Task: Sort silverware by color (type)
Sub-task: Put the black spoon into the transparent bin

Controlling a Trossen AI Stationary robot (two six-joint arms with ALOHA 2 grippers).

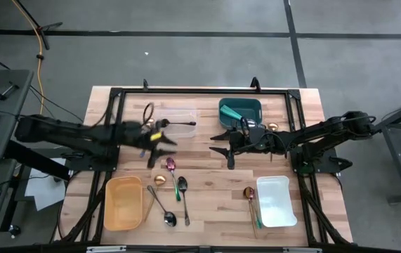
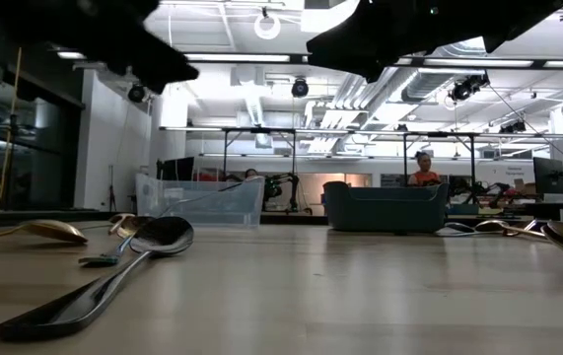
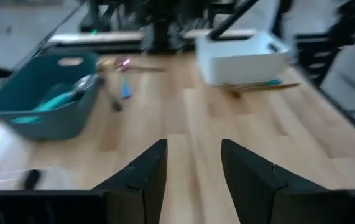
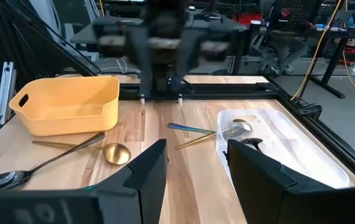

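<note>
Several pieces of silverware lie scattered on the wooden table (image 1: 207,211) below and around the two grippers: an iridescent pink-purple spoon (image 1: 171,166) sits just beneath the left gripper (image 1: 159,138), toward the table's front edge, with a gold spoon (image 1: 159,181) and two dark spoons (image 1: 182,187) beyond it in the same direction, next to the yellow container (image 1: 124,204). One black utensil (image 1: 183,124) rests in the clear container (image 1: 175,118), just beside the left gripper on its far side; the right wrist view shows a silver-headed piece (image 4: 236,129) beside that same container. Teal-handled pieces (image 1: 234,111) lie in the teal container (image 1: 240,109), immediately behind the right gripper (image 1: 227,143), and a gold spoon with a teal-handled one (image 1: 251,200) lies in front of that gripper, touching the side of the white container (image 1: 274,202). Both grippers hang above bare wood between the clear and teal containers, facing each other near the middle of the table. Each has its fingers spread apart with only tabletop visible between them, and neither grips anything. Across the table at tabletop height, a person (image 2: 423,170) in an orange top is seen in the room behind the teal container.
</note>
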